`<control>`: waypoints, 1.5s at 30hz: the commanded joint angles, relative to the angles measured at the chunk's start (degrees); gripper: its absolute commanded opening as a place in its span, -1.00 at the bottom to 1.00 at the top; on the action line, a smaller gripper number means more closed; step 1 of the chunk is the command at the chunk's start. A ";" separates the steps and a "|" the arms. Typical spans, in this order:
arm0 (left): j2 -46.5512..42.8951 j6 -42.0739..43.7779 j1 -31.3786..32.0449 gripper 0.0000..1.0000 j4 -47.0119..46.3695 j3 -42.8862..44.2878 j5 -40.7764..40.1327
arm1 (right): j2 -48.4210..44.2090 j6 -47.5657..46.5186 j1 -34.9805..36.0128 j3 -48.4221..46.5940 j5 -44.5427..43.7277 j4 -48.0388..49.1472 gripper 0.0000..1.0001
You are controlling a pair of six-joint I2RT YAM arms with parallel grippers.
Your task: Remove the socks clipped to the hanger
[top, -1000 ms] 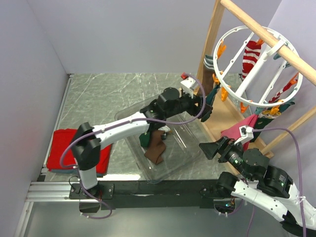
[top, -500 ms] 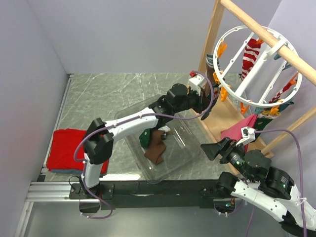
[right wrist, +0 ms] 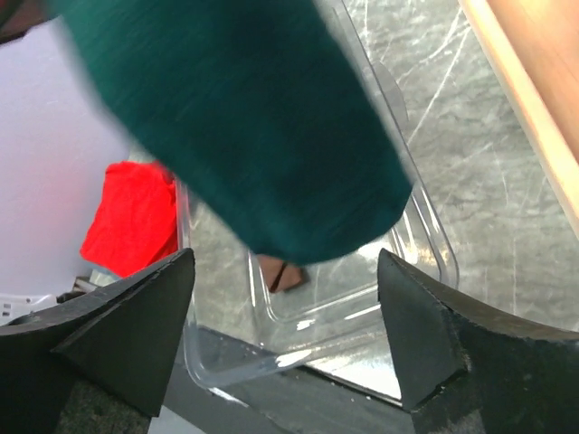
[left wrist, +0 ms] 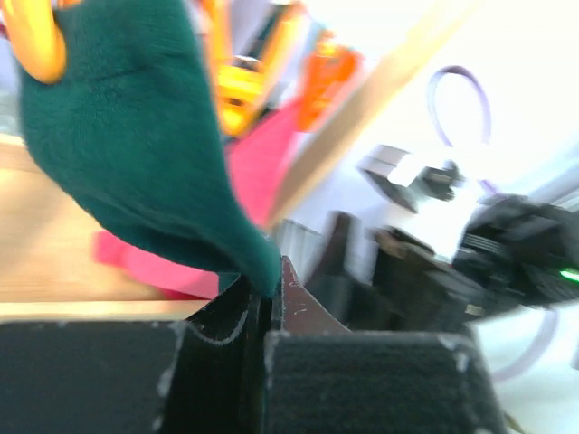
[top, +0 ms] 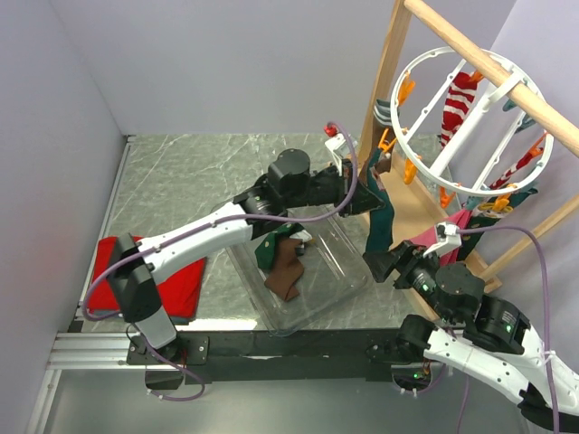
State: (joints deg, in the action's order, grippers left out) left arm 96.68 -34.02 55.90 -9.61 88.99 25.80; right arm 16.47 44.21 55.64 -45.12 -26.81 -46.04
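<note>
At hanger [top: 457, 145] rim — left fingers [left wrist: 303, 321] clamped on green sock [left wrist: 127, 154], orange peg [left wrist: 32, 41] holding its top; right fingers [right wrist: 136, 334] apart below it. Step: unclipping. Next move likely needs firm pull off peg.

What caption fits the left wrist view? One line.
Left claw shut on the middle of a dark green sock hanging from an orange peg.

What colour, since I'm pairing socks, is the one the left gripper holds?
Dark green sock; left wrist view.
</note>
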 commanded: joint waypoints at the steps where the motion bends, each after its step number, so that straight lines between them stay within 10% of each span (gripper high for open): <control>1: -4.13 -7.28 0.17 -0.92 -5.07 -2.94 7.06 | 2.25 -2.81 0.35 -3.13 -2.46 6.49 0.71; 17: -3.26 -11.33 3.95 -0.92 -5.42 -3.04 10.06 | 2.08 -7.56 0.35 -2.60 1.76 11.94 0.51; 23: -2.73 -11.51 4.92 -0.88 -5.60 -2.77 9.88 | -0.56 -7.73 0.35 -0.58 0.53 13.43 -0.26; 27: -1.94 -10.11 4.92 -0.43 -3.41 -1.80 9.27 | -1.70 -7.29 0.26 0.21 0.62 12.91 -1.00; 36: -3.96 0.25 4.92 0.77 6.70 5.04 -3.97 | -3.55 -6.41 0.35 1.79 3.51 9.66 -1.00; 45: -1.59 4.93 4.75 0.71 10.58 13.84 -16.74 | -3.82 -6.41 0.26 2.50 5.98 9.39 -1.00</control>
State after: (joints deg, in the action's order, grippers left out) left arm 94.76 -32.40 60.58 -0.05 97.80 16.86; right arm 12.36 37.85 55.64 -42.83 -22.13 -36.91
